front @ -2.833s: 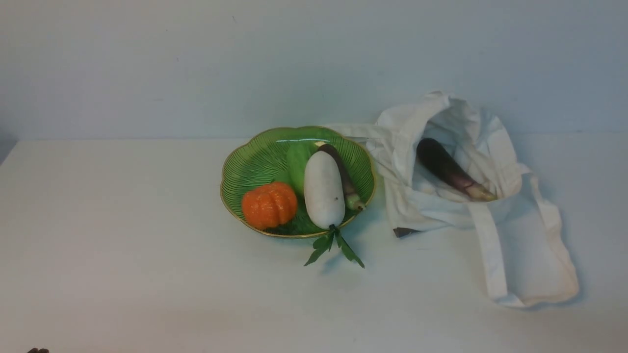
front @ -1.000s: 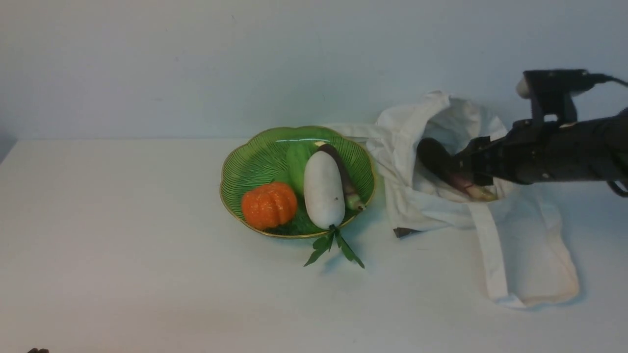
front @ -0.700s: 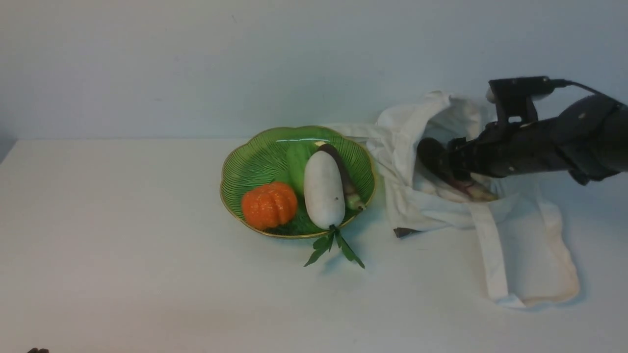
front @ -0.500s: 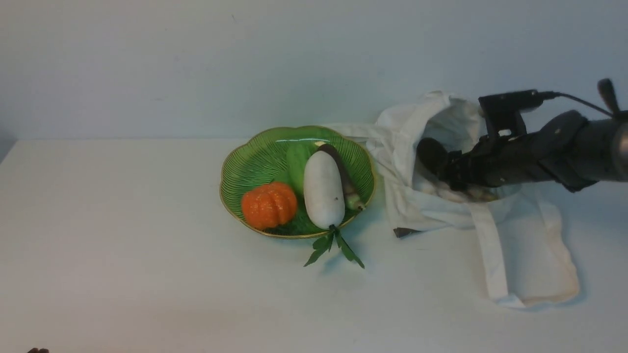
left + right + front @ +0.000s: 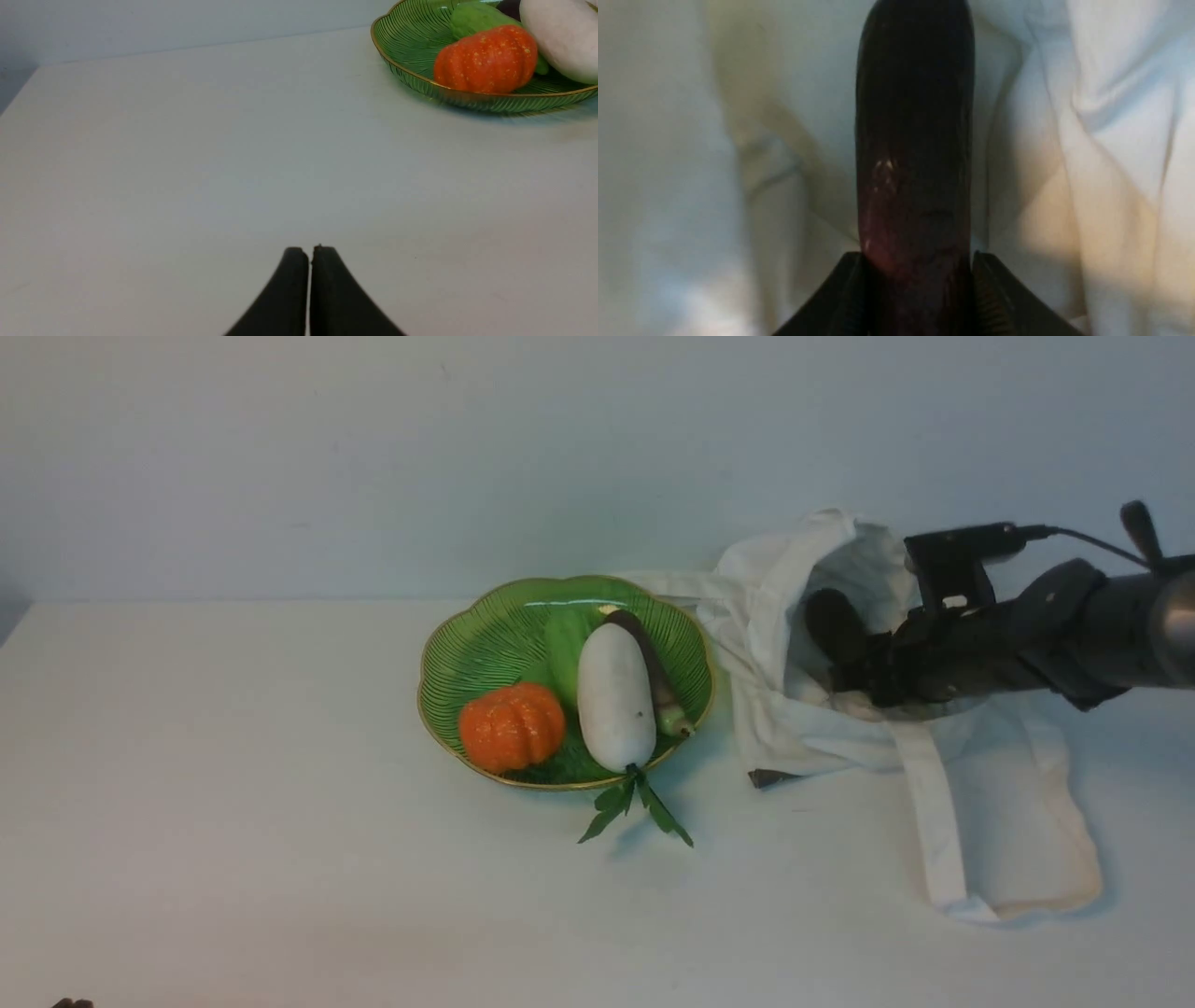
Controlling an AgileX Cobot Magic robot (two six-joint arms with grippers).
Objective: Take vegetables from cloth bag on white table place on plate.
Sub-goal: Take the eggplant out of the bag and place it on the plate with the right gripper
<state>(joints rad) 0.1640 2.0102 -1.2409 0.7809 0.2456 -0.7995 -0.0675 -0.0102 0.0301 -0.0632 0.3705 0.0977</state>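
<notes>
A dark purple eggplant (image 5: 834, 621) lies in the open mouth of the off-white cloth bag (image 5: 990, 821) at the right of the white table (image 5: 280, 821). My right gripper (image 5: 864, 677) reaches in from the right and covers its stem end. In the right wrist view both fingers press the sides of the eggplant (image 5: 915, 140), so the right gripper (image 5: 917, 256) is shut on it, with bag (image 5: 1111, 116) fabric all around. The green plate (image 5: 485, 635) stands left of the bag. My left gripper (image 5: 309, 252) is shut and empty, low over the table (image 5: 187, 140), far from the plate (image 5: 406, 42).
On the plate lie an orange pumpkin (image 5: 512, 726), a white radish (image 5: 616, 695) whose leaves (image 5: 635, 807) hang over the near rim, a green cucumber (image 5: 565, 649) and a second eggplant (image 5: 658, 677). The bag's straps trail toward the front right. A wall stands behind.
My right arm came in from the right, dropped into the bag's mouth and closed its jaws on the eggplant. The eggplant's dark end has shifted slightly. The plate's contents have not moved.
</notes>
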